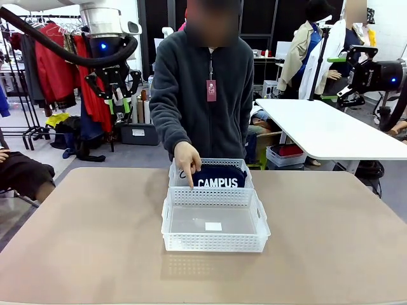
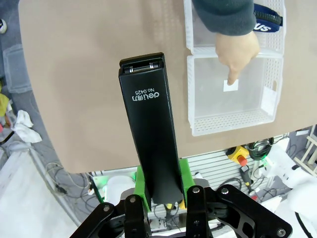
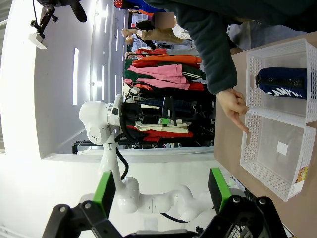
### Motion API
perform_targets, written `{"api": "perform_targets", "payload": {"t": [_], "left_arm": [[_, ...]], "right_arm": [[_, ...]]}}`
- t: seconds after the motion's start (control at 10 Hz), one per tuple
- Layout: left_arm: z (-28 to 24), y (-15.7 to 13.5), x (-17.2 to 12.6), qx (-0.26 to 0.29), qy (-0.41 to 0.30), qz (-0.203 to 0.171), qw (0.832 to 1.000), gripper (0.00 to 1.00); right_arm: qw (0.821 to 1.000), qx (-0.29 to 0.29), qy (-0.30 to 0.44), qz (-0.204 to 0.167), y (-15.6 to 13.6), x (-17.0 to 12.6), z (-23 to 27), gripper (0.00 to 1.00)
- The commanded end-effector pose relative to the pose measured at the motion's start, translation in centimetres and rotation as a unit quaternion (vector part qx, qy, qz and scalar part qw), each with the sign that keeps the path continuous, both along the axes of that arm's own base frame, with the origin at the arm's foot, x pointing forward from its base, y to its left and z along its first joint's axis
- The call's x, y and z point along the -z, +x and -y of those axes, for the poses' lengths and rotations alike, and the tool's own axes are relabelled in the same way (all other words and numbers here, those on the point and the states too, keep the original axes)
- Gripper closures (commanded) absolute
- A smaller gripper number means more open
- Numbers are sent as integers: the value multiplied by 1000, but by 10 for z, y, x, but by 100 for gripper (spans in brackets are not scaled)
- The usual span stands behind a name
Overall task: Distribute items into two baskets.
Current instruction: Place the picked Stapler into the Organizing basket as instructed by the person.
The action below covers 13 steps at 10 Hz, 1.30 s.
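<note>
We find the left gripper [image 2: 161,196] clenched on the black stapler [image 2: 151,129], held high above the table [image 2: 99,74] with its long axis running straight out along the fingers. The empty labelled basket [image 2: 233,94] lies below and off to one side of that gripper, and the person's hand [image 2: 237,52] points into it. The CAMPUS pouch [image 1: 219,178] sits in the basket beyond [image 1: 175,170]. The right gripper [image 3: 161,196] stands released, well apart.

The worktop [image 1: 82,241] is flat and light brown. Two white baskets with little holes sit on it, touching each other. The near basket [image 1: 214,240] has a white label on its floor. The far basket [image 1: 175,173] holds a blue pouch [image 1: 218,177] that says CAMPUS.
</note>
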<state>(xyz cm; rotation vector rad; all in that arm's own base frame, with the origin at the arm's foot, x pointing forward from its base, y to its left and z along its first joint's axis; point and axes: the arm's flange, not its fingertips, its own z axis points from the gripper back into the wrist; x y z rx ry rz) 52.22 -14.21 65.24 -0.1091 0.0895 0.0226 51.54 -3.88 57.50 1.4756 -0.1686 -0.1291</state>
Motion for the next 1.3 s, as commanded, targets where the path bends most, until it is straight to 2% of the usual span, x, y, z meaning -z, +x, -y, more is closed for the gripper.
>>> {"api": "perform_targets", "payload": {"t": [0.0,0.7,0.9,1.0,1.1,1.2], "left_arm": [[-1,-4,-1,0,1,1,1000,100],[0,0,0,0,0,0,1000,100],[23,0,15,115,75,-41,990,100],[39,-2,25,175,95,-59,978,100],[52,-4,34,249,106,-76,960,100],[69,-6,42,298,106,-78,945,100]], "right_arm": [[1000,5,2,4,-1,-4,-1,0],[1000,5,2,4,-1,-4,-1,0],[1000,5,2,4,-1,-4,-1,0],[1000,5,2,4,-1,-4,-1,0],[1000,5,2,4,-1,-4,-1,0],[1000,5,2,4,-1,-4,-1,0]]}}
